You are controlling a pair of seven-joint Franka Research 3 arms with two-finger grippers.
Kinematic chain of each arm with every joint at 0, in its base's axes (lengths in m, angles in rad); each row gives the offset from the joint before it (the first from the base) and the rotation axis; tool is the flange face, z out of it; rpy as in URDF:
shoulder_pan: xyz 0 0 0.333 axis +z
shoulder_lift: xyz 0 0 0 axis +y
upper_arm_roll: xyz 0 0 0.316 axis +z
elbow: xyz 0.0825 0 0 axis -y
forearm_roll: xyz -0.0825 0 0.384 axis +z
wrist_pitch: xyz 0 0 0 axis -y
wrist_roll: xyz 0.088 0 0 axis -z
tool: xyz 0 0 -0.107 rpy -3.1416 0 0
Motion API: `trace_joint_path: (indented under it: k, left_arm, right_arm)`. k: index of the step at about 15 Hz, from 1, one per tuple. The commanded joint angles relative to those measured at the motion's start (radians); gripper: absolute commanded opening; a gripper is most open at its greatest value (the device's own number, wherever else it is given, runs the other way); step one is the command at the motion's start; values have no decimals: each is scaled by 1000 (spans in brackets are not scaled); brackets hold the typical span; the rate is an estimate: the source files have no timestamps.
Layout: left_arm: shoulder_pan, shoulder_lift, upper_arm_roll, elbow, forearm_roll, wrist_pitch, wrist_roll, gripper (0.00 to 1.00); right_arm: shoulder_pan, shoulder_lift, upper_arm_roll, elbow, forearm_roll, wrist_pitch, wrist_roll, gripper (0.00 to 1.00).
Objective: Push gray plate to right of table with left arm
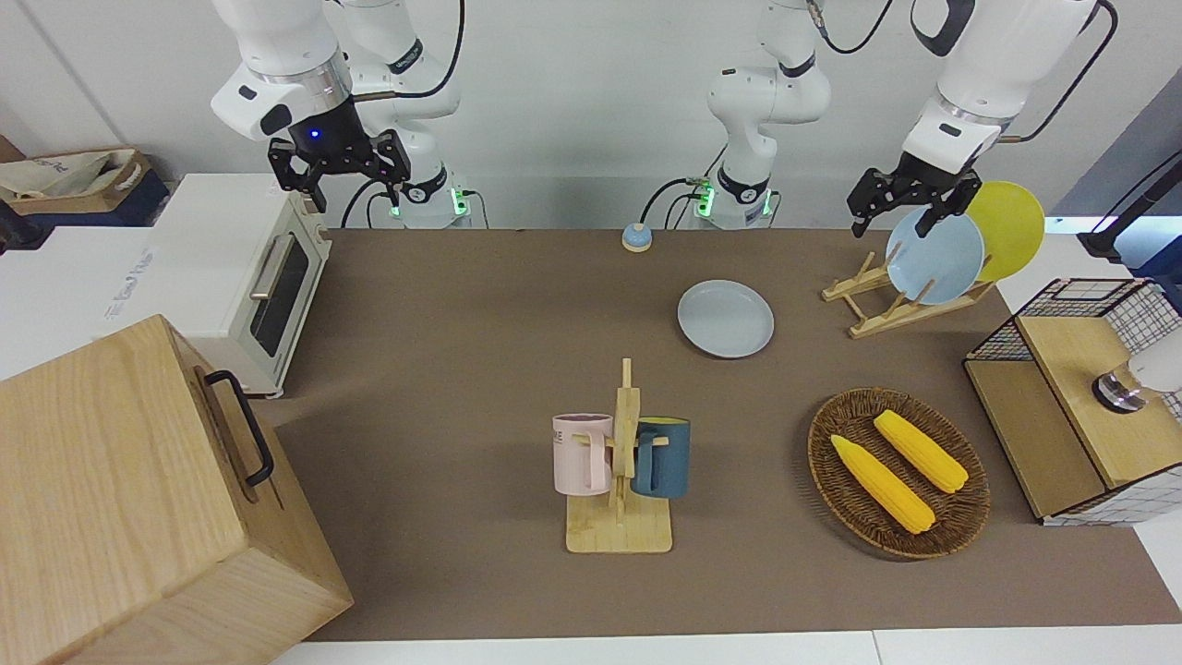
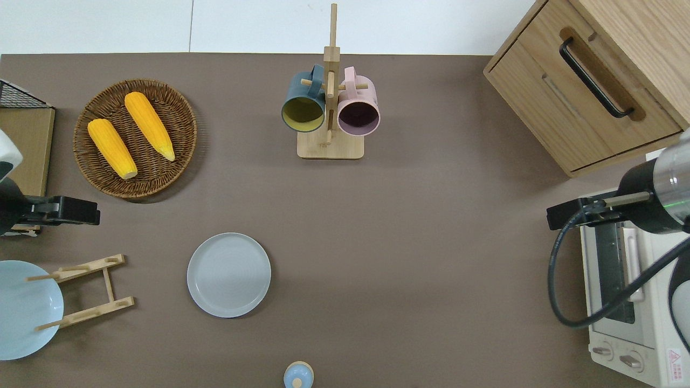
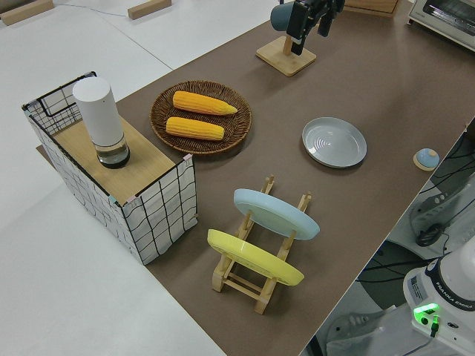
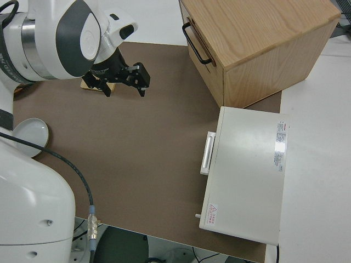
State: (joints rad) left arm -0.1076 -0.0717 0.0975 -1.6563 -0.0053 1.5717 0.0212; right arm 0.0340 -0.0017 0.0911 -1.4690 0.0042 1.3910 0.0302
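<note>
Left claw, fingers spread, up in the air at the left arm's end of the table, holding nothing.
Item: gray plate, flat on the brown mat, untouched, well apart from the claw toward the middle of the table and nearer the robots. Wooden plate rack lies just nearer the robots than the claw, with a sky-blue plate and a yellow plate standing in it. Wicker basket with two corn cobs sits farther from the robots than the claw. Right claw parked, fingers apart.
</note>
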Motion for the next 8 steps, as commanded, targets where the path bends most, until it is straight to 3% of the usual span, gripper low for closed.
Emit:
trace_joint_path:
  k: [1, 8]
  left_arm:
    - [9, 10, -9, 10, 10, -30, -7, 991]
    - [2, 10, -10, 3, 8, -62, -9, 993]
  right_arm:
    - [-11, -8, 4, 1, 8, -12, -1, 983]
    - [-11, -8, 6, -1, 8, -12, -3, 983]
